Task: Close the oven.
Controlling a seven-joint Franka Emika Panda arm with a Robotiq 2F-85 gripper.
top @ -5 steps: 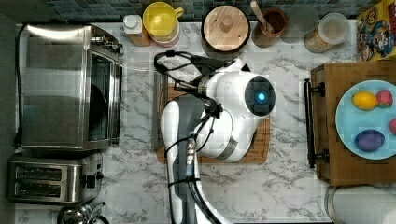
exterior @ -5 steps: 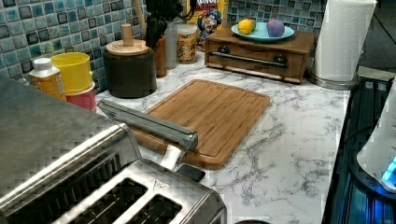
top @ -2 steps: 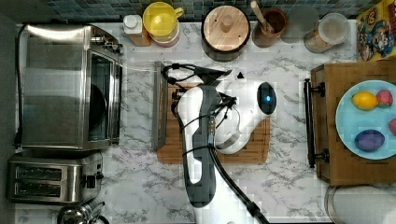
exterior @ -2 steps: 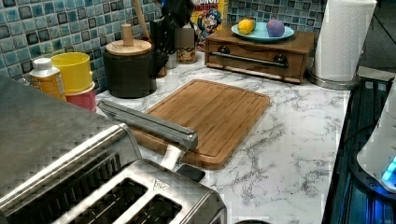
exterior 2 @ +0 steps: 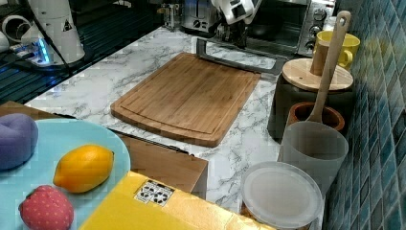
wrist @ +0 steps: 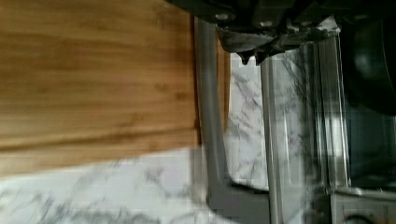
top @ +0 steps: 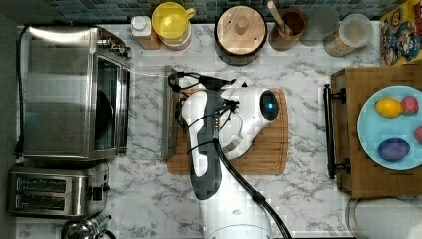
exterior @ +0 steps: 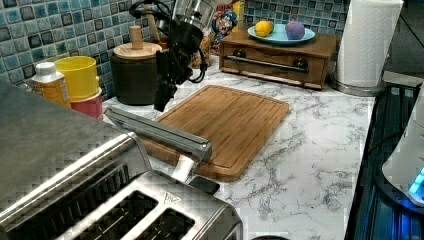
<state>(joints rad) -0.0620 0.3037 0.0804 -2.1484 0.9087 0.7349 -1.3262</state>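
Oven [top: 74, 94] at the top view's left w/ door [exterior: 155, 131] dropped flat toward the board [top: 234, 134]; arm has swung over so the hand [exterior: 162, 97] now hovers just above the handle [top: 169, 114], can't tell if open/closed, so the lift-to-close looks next.

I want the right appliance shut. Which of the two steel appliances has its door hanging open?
The large toaster oven, its glass door folded flat toward the cutting board. The two-slot toaster has no door.
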